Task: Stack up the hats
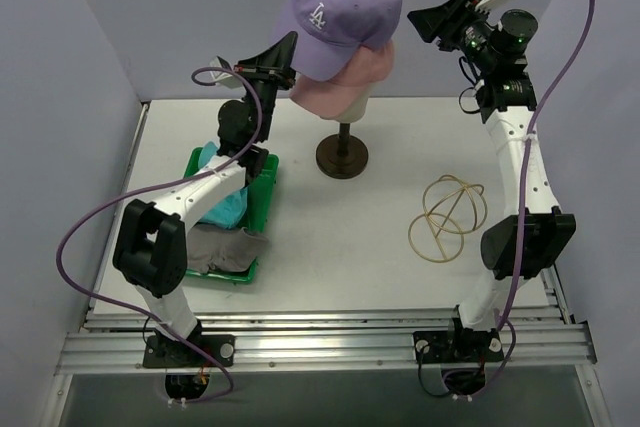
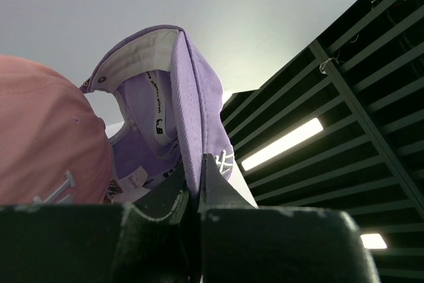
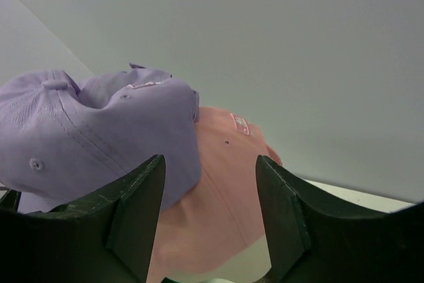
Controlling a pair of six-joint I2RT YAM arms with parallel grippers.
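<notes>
The lavender cap (image 1: 335,19) sits tilted over the pink cap (image 1: 355,82) on the mannequin head (image 1: 345,107), near the table's (image 1: 330,237) far edge; the left gripper (image 1: 285,50) pinches its brim; the right gripper (image 1: 432,19) gapes empty beside the crown; level the brim, then release; its long axis runs left-right, brim pointing toward the left edge.

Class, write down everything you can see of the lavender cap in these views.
The lavender cap is soft stitched fabric with a white LA logo on its front, a top button, small eyelets and a pale inner band carrying labels. It sits tilted on top of the pink cap, overlapping its crown. The left end effector is shut on its brim, which stands edge-on between the fingers.
</notes>
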